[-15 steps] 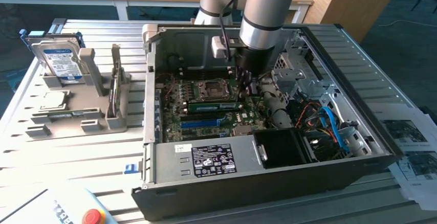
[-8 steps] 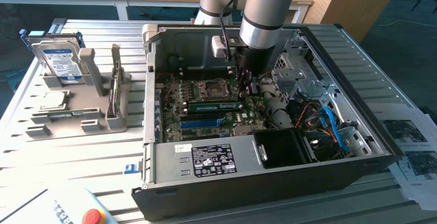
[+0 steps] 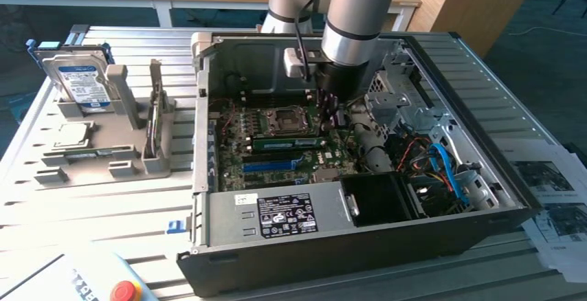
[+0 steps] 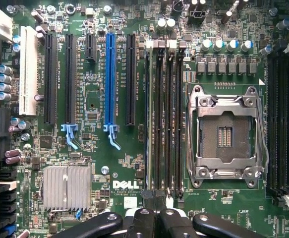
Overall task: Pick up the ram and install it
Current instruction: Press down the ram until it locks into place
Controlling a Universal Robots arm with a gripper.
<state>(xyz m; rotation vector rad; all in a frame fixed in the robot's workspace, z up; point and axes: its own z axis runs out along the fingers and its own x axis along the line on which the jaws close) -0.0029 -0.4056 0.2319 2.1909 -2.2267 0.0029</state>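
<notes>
Claw (image 4: 154, 210) pressed together, with nothing pinched between its tips that I can make out. It hangs low inside the open PC case (image 3: 513, 198), just over the motherboard (image 4: 94, 163). In the wrist view its dark tips sit at one end of the bank of memory slots beside the CPU socket (image 4: 226, 131).

The ram (image 3: 284, 141) appears in the exterior view as a thin green stick lying along those slots, just beside the socket on the side nearer the power supply. In the wrist view I take the pale, thin edge running down the slot farthest from the socket to be the same stick (image 4: 149, 119), seen edge-on.

My judgement is that the pick-up is done and the stick is already down in its slot, so the job is close to finished. I cannot tell whether it is fully seated or whether the clips at the slot ends have latched. I also cannot tell whether the tips are touching the stick or only hovering over its end.
</notes>
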